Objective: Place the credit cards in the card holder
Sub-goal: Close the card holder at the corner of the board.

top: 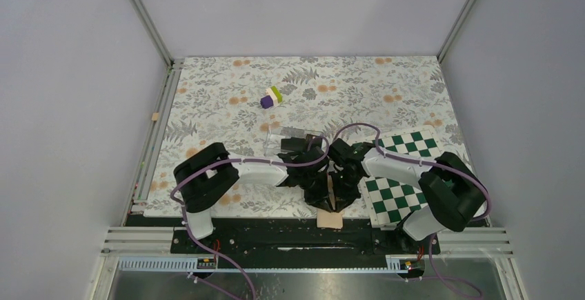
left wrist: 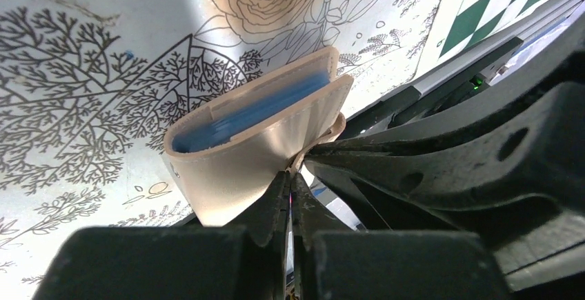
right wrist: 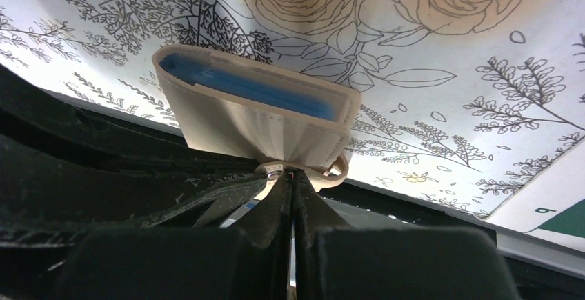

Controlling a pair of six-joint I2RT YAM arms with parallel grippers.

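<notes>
- The left gripper was pinched fully shut on the wallet's small strap.
- The right gripper met it from the other side, jaws likewise closed tight on the same strap.
- This double hold looked meant to steady the wallet, mouth open to both wrist views, so the blue pockets gaped a little.
- The wallet sat at the very near edge of the table, partly over the dark rail, with no room to draw back.
- With both grippers occupied, one would probably have to let go to fetch a card.
- The cards could not be picked out; dark shapes by the clear case, just beyond the grippers, may have been cards or arm parts.
- The checkerboard crowded the right side, under the right arm.
- Farther off, the blocks lay close together, with bare patterned cloth around them.
</notes>
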